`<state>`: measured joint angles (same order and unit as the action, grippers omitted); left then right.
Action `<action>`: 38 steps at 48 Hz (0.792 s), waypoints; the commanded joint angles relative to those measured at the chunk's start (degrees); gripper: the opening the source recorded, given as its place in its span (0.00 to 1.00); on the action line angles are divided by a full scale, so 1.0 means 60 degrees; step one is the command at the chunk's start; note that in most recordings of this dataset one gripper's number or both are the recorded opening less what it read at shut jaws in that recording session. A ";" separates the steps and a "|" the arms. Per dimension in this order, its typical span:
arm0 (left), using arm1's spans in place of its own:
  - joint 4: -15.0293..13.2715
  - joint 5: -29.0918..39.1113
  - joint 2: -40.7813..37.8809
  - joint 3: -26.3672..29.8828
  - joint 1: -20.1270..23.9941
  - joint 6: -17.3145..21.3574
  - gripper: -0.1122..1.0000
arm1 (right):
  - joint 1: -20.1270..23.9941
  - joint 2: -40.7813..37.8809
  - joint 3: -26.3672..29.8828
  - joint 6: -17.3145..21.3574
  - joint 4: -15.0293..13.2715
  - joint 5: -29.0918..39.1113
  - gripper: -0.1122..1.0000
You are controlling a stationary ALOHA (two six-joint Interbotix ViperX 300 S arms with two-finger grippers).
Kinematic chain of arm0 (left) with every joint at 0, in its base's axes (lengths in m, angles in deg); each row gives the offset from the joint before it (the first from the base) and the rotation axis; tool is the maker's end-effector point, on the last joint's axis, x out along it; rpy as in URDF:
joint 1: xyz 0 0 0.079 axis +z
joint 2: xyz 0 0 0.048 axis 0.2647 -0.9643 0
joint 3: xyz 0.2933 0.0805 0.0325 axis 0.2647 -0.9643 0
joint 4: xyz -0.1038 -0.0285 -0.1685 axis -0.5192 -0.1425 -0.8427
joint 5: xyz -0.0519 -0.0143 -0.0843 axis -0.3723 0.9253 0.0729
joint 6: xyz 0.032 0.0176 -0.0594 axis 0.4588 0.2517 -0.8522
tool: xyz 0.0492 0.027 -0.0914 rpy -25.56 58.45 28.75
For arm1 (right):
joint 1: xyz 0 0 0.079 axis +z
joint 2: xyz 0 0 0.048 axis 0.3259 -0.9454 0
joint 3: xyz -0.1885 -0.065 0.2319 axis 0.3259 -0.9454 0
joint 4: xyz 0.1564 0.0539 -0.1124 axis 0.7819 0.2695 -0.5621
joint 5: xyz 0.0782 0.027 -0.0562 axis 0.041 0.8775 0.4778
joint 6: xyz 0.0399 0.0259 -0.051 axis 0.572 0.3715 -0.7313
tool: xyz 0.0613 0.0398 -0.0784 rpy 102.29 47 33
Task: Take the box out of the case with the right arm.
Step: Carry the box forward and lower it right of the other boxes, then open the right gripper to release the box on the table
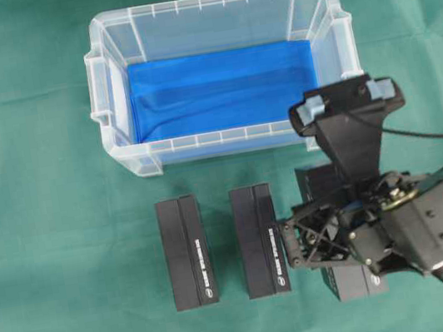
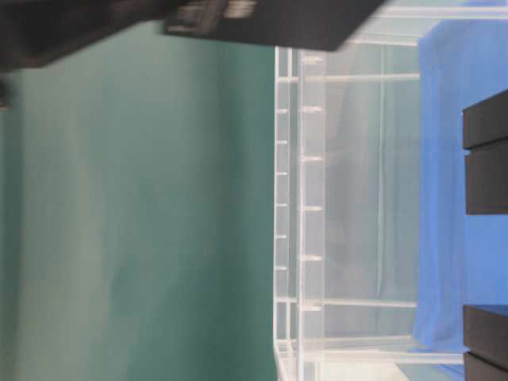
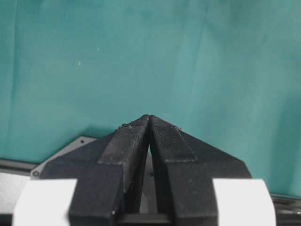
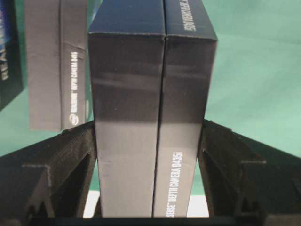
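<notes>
The case (image 1: 128,160) stands at the back with only its blue cloth (image 1: 222,90) inside. A black box (image 4: 150,94) sits lengthwise between the fingers of my right gripper (image 4: 149,125), and both fingers press its long sides. From overhead this box (image 1: 354,284) is outside the case, in front of its right corner and mostly hidden under the right gripper (image 1: 334,237). I cannot tell whether it touches the cloth-covered table. My left gripper (image 3: 149,117) is shut on nothing above bare green cloth.
Two more black boxes (image 1: 186,251) (image 1: 259,240) lie side by side on the green tablecloth in front of the case, just left of the held one. The nearer one (image 4: 56,66) shows in the right wrist view. A black cable (image 1: 427,133) runs off right.
</notes>
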<state>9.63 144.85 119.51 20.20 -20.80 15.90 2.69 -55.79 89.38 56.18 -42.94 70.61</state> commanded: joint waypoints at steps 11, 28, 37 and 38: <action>0.0015 -0.0029 -0.0059 0.0176 0.0029 0.0000 0.12 | 0.0029 0.0176 -0.1494 0.0278 0.0278 -0.1479 0.69; 0.0015 -0.0029 -0.0059 0.0176 0.0029 0.0000 0.12 | 0.0015 0.0176 -0.2915 0.0718 0.0308 -0.3252 0.69; 0.0029 -0.0029 -0.0059 0.0176 0.0015 0.0000 0.12 | 0.0000 0.0190 -0.3105 0.0747 0.0527 -0.3604 0.69; 0.0029 -0.0029 -0.0059 0.0176 0.0015 0.0000 0.12 | 0.0000 0.0190 -0.3091 0.0747 0.0527 -0.3604 0.69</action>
<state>9.63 144.85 119.43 20.20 -20.80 15.90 2.69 -55.79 70.22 60.57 -39.95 49.26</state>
